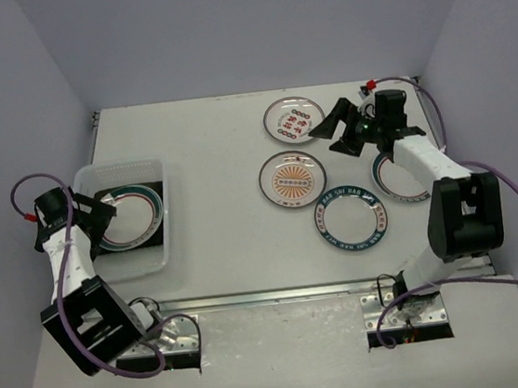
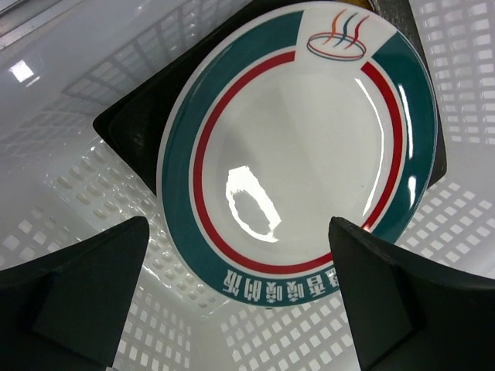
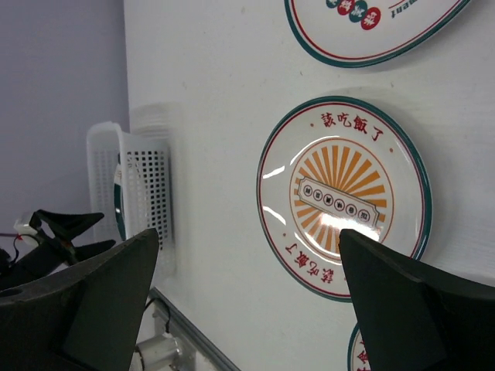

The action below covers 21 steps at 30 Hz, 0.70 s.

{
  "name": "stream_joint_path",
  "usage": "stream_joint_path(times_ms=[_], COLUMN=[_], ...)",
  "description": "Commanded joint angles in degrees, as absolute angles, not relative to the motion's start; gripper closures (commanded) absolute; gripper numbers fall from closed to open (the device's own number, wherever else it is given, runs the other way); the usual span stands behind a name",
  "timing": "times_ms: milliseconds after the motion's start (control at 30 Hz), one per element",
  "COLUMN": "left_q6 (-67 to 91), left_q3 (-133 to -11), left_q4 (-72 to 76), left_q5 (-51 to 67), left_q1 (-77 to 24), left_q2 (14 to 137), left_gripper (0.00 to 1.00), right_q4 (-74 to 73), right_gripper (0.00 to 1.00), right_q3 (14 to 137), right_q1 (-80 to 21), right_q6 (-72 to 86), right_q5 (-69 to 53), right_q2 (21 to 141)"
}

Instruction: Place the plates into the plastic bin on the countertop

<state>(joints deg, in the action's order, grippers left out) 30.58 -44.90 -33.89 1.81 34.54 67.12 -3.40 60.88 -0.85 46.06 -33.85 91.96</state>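
The plastic bin point(image 1: 162, 226) stands at the left of the countertop point(image 1: 208, 153). In it a round plate with a green band and red ring point(image 1: 135, 217) lies on a dark square plate point(image 2: 143, 116). My left gripper point(image 1: 104, 210) is open and empty just above this plate point(image 2: 302, 147). On the right lie a red-motif plate point(image 1: 294, 120), an orange sunburst plate point(image 1: 292, 178), a blue-banded plate point(image 1: 353, 218) and a plate partly hidden under the right arm point(image 1: 398, 183). My right gripper point(image 1: 335, 134) is open and empty, above the table beside the red-motif plate.
The right wrist view shows the sunburst plate point(image 3: 344, 197), the red-motif plate point(image 3: 371, 27), the bin's perforated wall point(image 3: 143, 193) and the metal front edge point(image 3: 186, 325). Purple cables loop beside both arms. Grey walls enclose the table.
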Motion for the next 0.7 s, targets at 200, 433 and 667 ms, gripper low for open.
stream_joint_path(times_ms=[200, 433, 667], left_q6=[27.97, 26.55, 24.41], left_q3=[-54.35, -52.33, -51.76], left_q4=[-38.52, -28.75, -27.97], left_q5=[3.91, 28.28, 31.02], left_q1=[28.80, 19.56, 16.97], left_q2=[55.15, 44.25, 43.67], left_gripper=[0.00, 0.00, 0.00], right_q4=[-10.66, -18.21, -22.70], right_gripper=[0.01, 0.04, 0.19], right_q3=[78.09, 101.13, 116.75], right_q1=[1.07, 4.63, 5.45], right_q6=[39.59, 37.57, 38.76], right_q5=[-26.75, -25.15, -31.25], right_q2=[105.24, 124.97, 141.53])
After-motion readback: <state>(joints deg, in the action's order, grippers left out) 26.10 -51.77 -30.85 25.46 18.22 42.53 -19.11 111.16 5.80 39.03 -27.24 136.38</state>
